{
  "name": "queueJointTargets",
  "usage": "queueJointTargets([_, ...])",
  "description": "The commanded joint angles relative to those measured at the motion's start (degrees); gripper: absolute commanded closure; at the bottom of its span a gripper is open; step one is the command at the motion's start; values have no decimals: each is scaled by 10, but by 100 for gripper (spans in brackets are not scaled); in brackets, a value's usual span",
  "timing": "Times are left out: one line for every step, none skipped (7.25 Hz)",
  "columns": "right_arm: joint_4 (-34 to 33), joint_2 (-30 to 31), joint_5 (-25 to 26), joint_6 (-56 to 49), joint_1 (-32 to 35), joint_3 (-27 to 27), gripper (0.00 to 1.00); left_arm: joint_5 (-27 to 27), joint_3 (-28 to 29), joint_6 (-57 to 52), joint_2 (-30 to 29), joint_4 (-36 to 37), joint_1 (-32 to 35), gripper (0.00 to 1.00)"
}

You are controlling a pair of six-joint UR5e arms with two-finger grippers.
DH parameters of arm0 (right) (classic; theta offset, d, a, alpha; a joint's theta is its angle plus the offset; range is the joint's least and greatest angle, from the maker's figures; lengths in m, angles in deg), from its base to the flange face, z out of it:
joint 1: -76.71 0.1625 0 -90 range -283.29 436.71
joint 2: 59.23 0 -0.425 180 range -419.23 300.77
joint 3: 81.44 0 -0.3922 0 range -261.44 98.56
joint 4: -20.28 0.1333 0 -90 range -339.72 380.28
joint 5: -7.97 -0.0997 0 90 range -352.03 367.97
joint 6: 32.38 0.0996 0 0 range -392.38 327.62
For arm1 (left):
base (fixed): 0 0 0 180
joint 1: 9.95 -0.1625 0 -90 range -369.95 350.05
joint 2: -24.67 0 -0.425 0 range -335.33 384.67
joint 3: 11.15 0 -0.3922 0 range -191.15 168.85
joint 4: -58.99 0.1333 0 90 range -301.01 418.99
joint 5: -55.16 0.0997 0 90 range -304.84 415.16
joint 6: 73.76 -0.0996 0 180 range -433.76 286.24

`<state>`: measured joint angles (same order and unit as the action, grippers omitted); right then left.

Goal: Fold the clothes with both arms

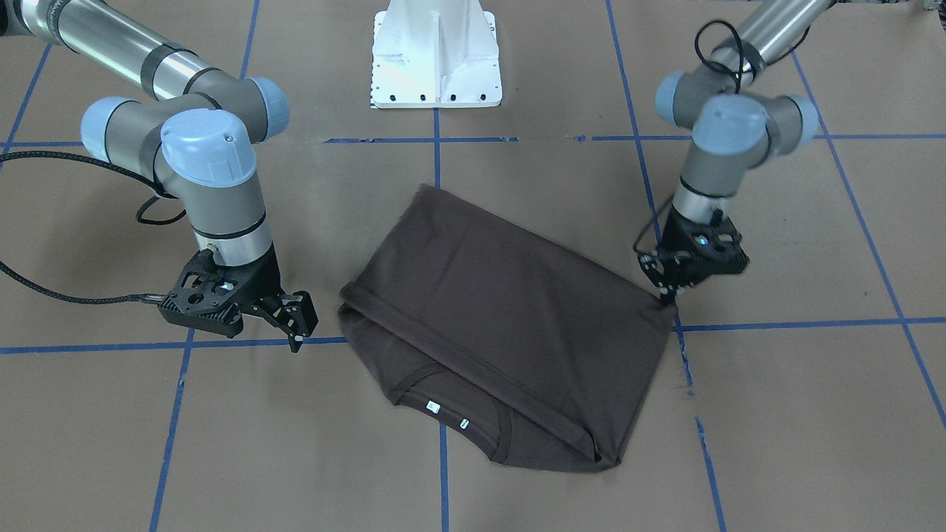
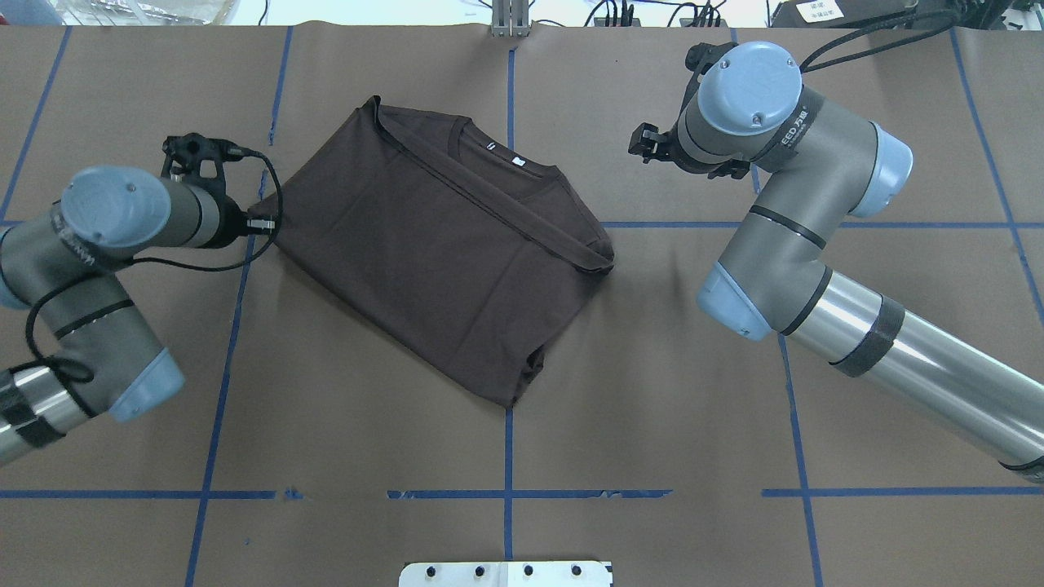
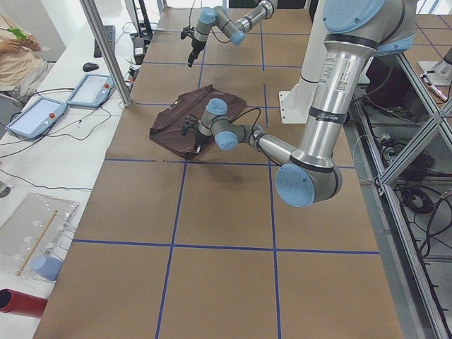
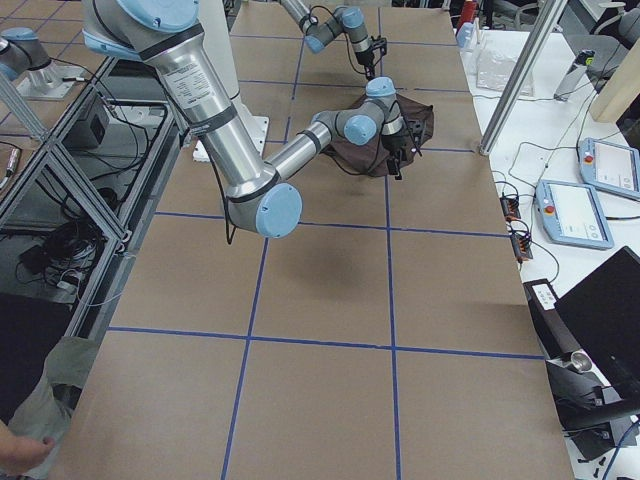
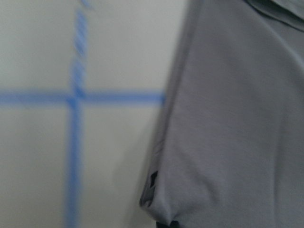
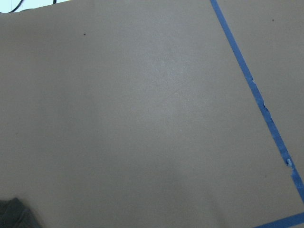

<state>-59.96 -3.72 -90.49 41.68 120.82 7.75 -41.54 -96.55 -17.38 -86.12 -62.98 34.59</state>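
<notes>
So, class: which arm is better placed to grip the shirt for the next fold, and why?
Left, probably. Its black two-finger tool is at a corner of the dark brown T-shirt; the right arm's tool hangs apart from the cloth.

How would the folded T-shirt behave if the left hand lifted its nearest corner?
Probably floppy: the T-shirt lies in soft, flat layers, so it would likely droop and unfold. It looks thin, so likely light. Pushed, it would probably bunch on the table rather than slide.

brown table (image 1: 813, 414), blue tape grid (image 1: 798, 324), folded dark t-shirt (image 1: 502, 318) on it
</notes>
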Motion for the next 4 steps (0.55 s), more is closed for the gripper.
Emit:
queueJointTargets([-1, 0, 0, 3, -1, 11, 0, 26, 245, -32, -167, -60, 58, 100])
queueJointTargets([-2, 2, -1, 3, 0, 22, 0, 41, 312, -62, -209, -84, 78, 100])
queueJointTargets([-2, 1, 0, 6, -1, 26, 0, 39, 313, -99, -209, -85, 98, 100])
queueJointTargets([-1, -5, 1, 26, -13, 23, 0, 37, 308, -128, -201, -89, 105, 29])
